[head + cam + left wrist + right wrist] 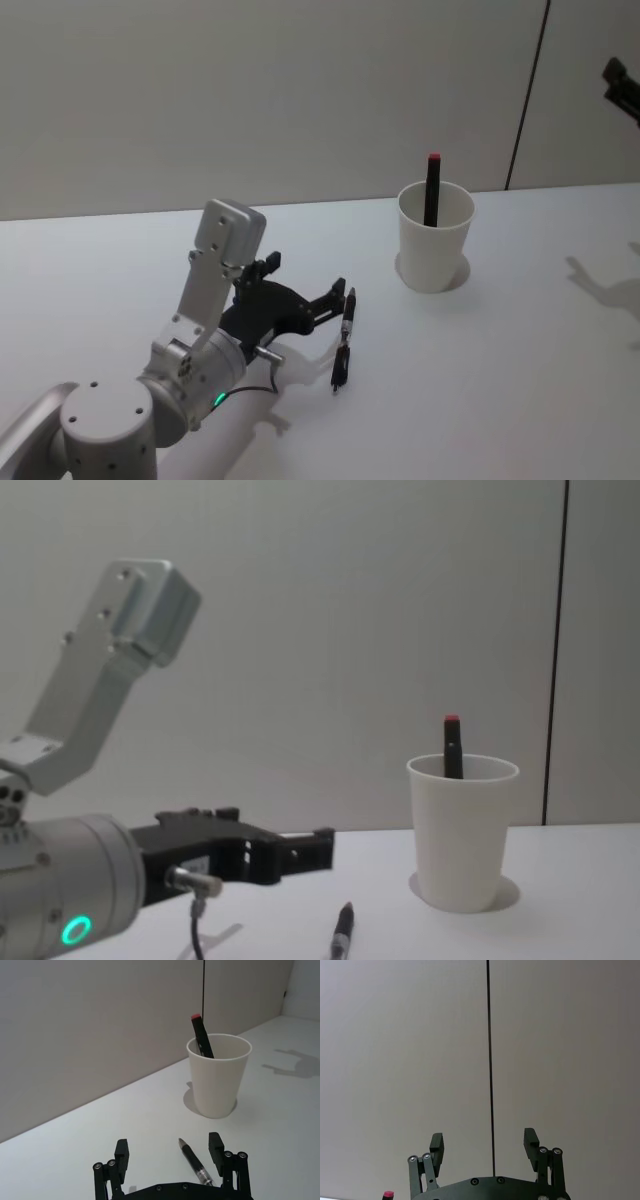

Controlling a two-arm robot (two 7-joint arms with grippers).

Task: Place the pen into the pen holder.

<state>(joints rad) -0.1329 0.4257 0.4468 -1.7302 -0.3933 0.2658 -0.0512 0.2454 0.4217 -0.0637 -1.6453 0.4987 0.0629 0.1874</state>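
Note:
A black pen (344, 342) lies flat on the white table (520, 380), left of and nearer than the pen holder (435, 238), a white paper cup. A second black pen with a red cap (433, 188) stands inside the cup. My left gripper (303, 281) hovers low over the table, open. In the left wrist view the lying pen (195, 1163) sits between the fingers, close to one fingertip (215, 1145) and untouched, with the cup (218, 1077) beyond. My right gripper (484, 1145) is open and holds nothing, raised at the far right (622, 85).
A plain grey wall (250, 90) with a dark vertical seam (528, 95) rises behind the table. The right gripper's shadow (600, 285) falls on the table right of the cup. In the chest view the left arm (90, 710) stands tall on the left.

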